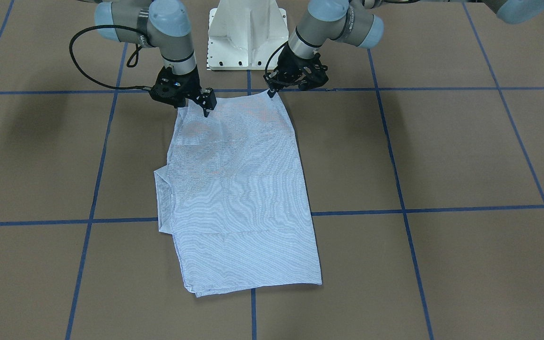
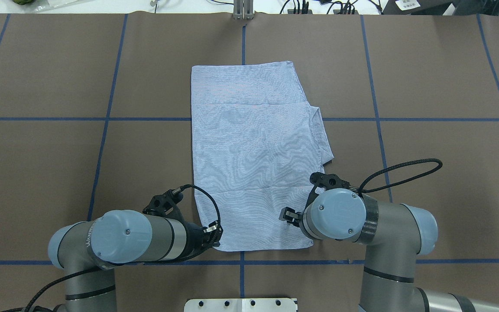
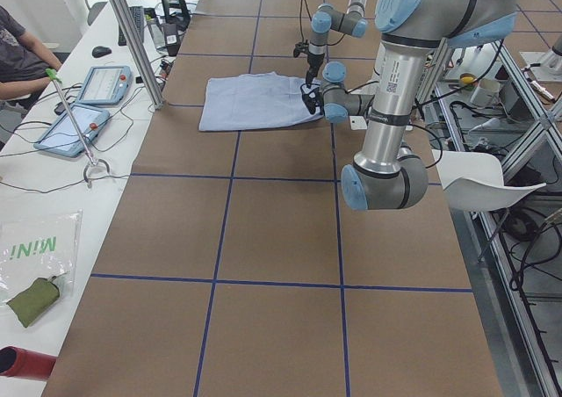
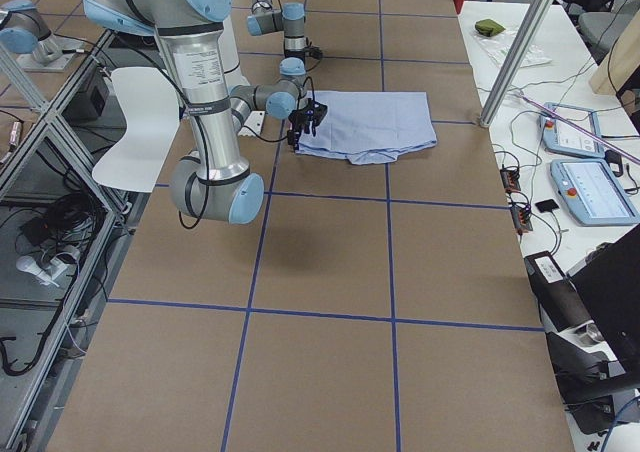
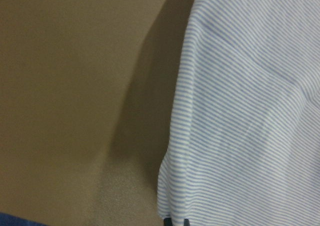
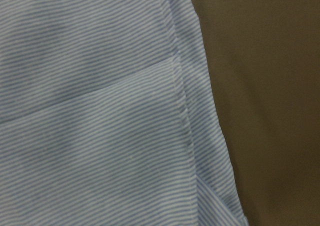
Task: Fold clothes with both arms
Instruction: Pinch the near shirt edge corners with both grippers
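Observation:
The light blue striped shirt (image 1: 239, 198) lies folded into a long rectangle in the middle of the table (image 2: 37, 143), with a collar fold sticking out on one side (image 2: 324, 143). Both grippers are at its edge nearest the robot. My left gripper (image 1: 270, 93) pinches that edge's corner, and its dark fingertips (image 5: 175, 221) show shut on the hem in the left wrist view. My right gripper (image 1: 206, 112) is wide open over the cloth near the other corner (image 2: 287, 215). The right wrist view shows the shirt's (image 6: 90, 111) seam and hem close up beside the bare table, with no fingers.
Blue tape lines (image 1: 404, 210) divide the brown table. The white pedestal base (image 1: 247, 35) stands just behind the grippers. A side bench holds tablets (image 3: 75, 126), and a person's arm (image 3: 22, 85) rests by it. A white chair (image 4: 135, 122) stands off the table.

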Action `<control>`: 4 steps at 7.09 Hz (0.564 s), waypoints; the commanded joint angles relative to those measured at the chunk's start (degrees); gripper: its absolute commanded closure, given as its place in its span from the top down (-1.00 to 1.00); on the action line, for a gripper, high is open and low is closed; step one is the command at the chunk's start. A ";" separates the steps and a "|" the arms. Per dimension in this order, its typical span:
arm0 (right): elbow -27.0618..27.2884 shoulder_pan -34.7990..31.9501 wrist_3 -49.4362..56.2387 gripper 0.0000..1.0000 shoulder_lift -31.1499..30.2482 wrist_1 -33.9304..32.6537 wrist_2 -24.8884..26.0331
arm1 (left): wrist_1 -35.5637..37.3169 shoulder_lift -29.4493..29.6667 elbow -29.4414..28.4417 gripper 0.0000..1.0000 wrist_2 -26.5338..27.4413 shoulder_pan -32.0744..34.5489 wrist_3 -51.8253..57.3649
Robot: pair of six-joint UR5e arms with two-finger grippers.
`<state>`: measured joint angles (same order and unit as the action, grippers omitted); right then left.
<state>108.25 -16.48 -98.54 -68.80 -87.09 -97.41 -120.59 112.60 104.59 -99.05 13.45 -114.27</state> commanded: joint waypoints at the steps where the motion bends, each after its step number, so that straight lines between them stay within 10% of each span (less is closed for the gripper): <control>1: -0.14 0.05 0.01 0.61 0.16 -0.01 -0.06 | 0.00 -0.19 0.00 -1.00 0.00 0.00 0.01; 4: -0.05 -0.04 0.19 -0.59 0.33 -0.01 -0.50 | 0.00 -0.19 0.00 -1.00 0.00 0.09 0.01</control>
<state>108.15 -16.48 -98.43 -68.53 -87.10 -97.70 -120.59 112.42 104.59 -99.05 13.49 -114.26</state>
